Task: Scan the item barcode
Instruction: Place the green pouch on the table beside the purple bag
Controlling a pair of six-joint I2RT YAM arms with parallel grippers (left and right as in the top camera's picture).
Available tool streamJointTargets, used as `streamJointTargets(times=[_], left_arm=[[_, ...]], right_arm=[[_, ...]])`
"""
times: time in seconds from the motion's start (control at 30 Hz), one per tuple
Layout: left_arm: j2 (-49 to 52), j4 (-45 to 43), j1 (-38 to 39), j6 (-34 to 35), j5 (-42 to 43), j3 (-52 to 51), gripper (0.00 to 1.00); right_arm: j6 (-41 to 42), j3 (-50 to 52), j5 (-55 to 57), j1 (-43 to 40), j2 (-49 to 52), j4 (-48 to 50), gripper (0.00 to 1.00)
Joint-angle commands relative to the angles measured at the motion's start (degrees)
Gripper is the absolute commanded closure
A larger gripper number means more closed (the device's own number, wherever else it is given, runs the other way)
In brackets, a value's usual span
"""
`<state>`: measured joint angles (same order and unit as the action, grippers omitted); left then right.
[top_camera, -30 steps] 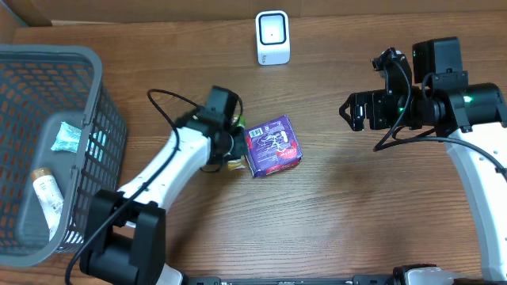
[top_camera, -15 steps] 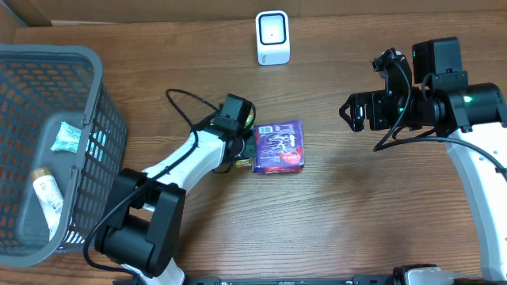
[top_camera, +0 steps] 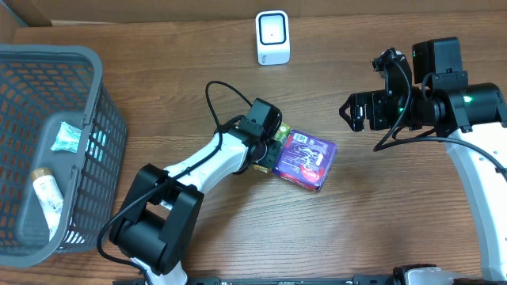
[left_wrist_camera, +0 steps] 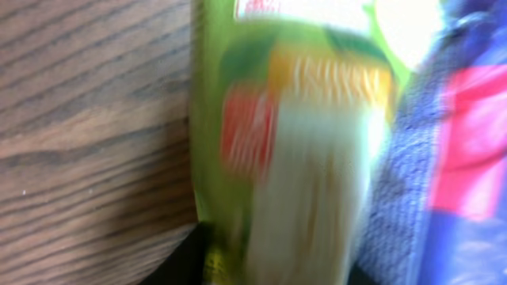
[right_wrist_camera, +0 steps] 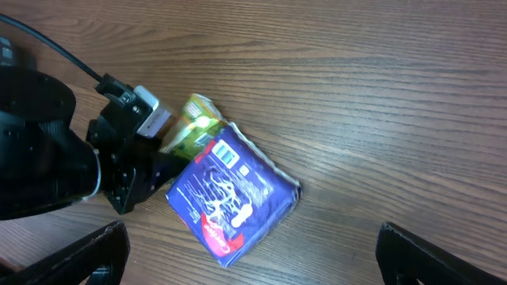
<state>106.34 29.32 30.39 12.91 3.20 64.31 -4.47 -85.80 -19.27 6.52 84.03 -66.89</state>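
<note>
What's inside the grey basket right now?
On the floor of the basket lie a pale teal sachet and a cream tube. Its right-hand mesh wall covers the floor strip beneath it, so anything lying there cannot be made out.

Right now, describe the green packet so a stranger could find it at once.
Look at the table's middle, where the left arm ends beside a purple pack. The green packet sits between the two, against the pack. It is the only green-and-yellow thing there, mostly hidden from above.

Soft even light; green packet (left_wrist_camera: 301,158) badly blurred in left wrist view
</note>
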Motion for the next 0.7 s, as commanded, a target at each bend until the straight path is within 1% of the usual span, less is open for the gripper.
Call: streamJointTargets(times=[0.0,0.03,0.1,0.2,0.33,0.43,0.57,0.67], left_arm=[[0.98,3.76,-1.95,0.63,0.37,4.11,0.37],[0.98,5.84,-2.67,1.46,0.39,5.49,0.33],[0.98,11.98,-4.63,3.32,0.46,9.79,0.27],[0.57,22.01,-7.76,4.02,0.46,17.92,0.26],[-0.9,36.81,-12.46,3.69,0.37,32.76,0.25],[-2.38,45.88,-16.87,4.07,0.22,44.06,0.25],[-5.84,52.0,-22.53,4.02,-0.92,54.12,0.23],[-9.6,53.86,-27.56,4.07,-4.81,56.46,0.21]], right_arm=[[-0.04,-0.02,-0.31,0.37,0.02,0.28,0.0],[-0.04,-0.02,-0.31,0.37,0.02,0.28,0.0],[-0.04,-0.02,-0.31,0.37,0.02,0.33,0.0],[-0.04,-0.02,-0.31,0.37,0.02,0.35,0.0],[-0.04,-0.02,-0.28,0.37,0.02,0.35,0.0],[-0.04,-0.02,-0.31,0.37,0.02,0.35,0.0],[-0.04,-0.02,-0.28,0.37,0.02,0.37,0.0],[-0.04,-0.02,-0.31,0.37,0.02,0.33,0.0]])
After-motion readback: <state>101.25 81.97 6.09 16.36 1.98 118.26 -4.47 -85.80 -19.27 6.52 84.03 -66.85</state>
